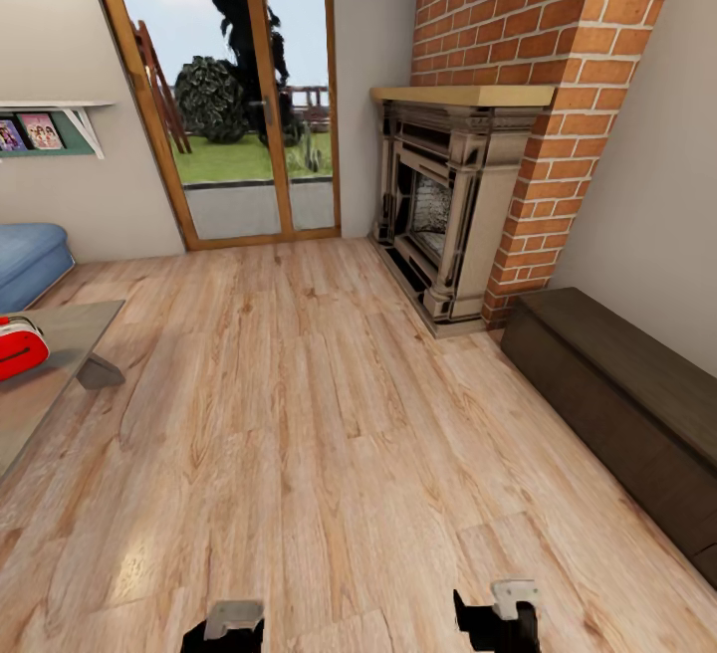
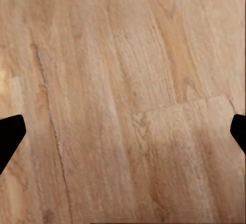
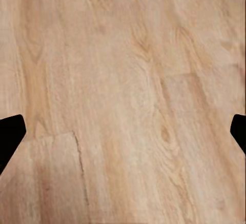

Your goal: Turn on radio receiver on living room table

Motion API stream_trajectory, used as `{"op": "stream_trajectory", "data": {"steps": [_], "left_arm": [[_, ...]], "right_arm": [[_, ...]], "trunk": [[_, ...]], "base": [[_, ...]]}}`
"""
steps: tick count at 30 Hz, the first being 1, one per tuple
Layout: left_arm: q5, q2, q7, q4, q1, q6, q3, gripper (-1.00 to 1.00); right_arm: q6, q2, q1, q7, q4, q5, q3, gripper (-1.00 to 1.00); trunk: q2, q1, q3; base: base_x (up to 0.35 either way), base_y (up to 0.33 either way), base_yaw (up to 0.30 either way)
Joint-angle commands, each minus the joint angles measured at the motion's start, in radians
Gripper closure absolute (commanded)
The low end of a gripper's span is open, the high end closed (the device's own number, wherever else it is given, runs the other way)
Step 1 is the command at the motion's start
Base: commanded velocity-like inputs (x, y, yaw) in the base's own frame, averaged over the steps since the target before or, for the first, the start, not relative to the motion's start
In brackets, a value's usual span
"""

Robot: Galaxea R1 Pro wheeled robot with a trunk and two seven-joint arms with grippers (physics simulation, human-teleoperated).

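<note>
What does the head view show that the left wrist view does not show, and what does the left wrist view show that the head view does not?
Head view: the red radio receiver lying on the grey table at the left edge, the brick fireplace, the glass door to the garden, a blue sofa and a dark bench.

Left wrist view: the left gripper from close, its two dark fingertips spread wide with nothing between them, pointing down at the planks.

Both: the light wood floor.

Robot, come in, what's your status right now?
Both jaws open, empty, over bare floor. Radio receiver sits on the table, far left. Path there looks open.
</note>
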Motion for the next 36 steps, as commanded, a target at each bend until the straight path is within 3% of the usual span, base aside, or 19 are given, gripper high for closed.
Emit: {"op": "stream_trajectory", "data": {"steps": [1, 3, 5, 6, 7, 14, 27, 36], "left_arm": [[0.001, 0.000, 0.000, -0.083, 0.000, 0.006, 0.000, -1.00], [0.001, 0.000, -0.001, -0.165, 0.000, 0.042, 0.000, -1.00], [0.001, -0.001, -0.001, -0.205, 0.000, 0.073, 0.000, -1.00], [0.001, -0.003, -0.004, -0.276, 0.000, 0.141, 0.000, -1.00], [0.001, -0.006, -0.004, -0.293, 0.000, 0.153, -0.001, -1.00], [-0.003, -0.016, -0.009, -0.319, 0.000, 0.168, -0.004, -1.00], [-0.002, -0.025, -0.007, -0.317, 0.000, 0.131, -0.010, -1.00], [-0.002, -0.034, -0.006, -0.314, 0.000, 0.131, -0.010, -1.00]], "right_arm": [[0.070, 0.000, 0.000, 0.000, -0.171, 0.010, 0.000, -1.00], [0.134, 0.000, 0.000, 0.001, -0.312, 0.024, 0.000, -1.00], [0.161, 0.000, 0.000, 0.002, -0.374, 0.028, -0.001, -1.00], [0.193, -0.001, 0.000, 0.006, -0.474, 0.033, 0.000, -1.00], [0.197, -0.001, 0.000, 0.007, -0.493, 0.034, 0.000, -1.00], [0.186, -0.002, 0.000, 0.012, -0.524, 0.036, 0.001, -1.00], [0.181, -0.001, 0.000, 0.010, -0.528, 0.036, 0.001, -1.00], [0.181, 0.001, 0.000, 0.008, -0.528, 0.036, 0.003, -1.00]], "trunk": [[0.000, 0.000, 0.000], [0.000, 0.000, 0.000], [0.000, 0.000, 0.000], [0.000, 0.000, 0.000], [0.000, 0.000, 0.000], [0.000, 0.000, 0.000], [0.000, 0.000, 0.000], [0.000, 0.000, 0.000]], "base": [[0.000, 0.000, 0.000], [0.000, 0.000, 0.000], [0.000, 0.000, 0.000], [0.000, 0.000, 0.000], [0.000, 0.000, 0.000], [0.000, 0.000, 0.000], [0.000, 0.000, 0.007], [0.000, 0.000, 0.257]]}}
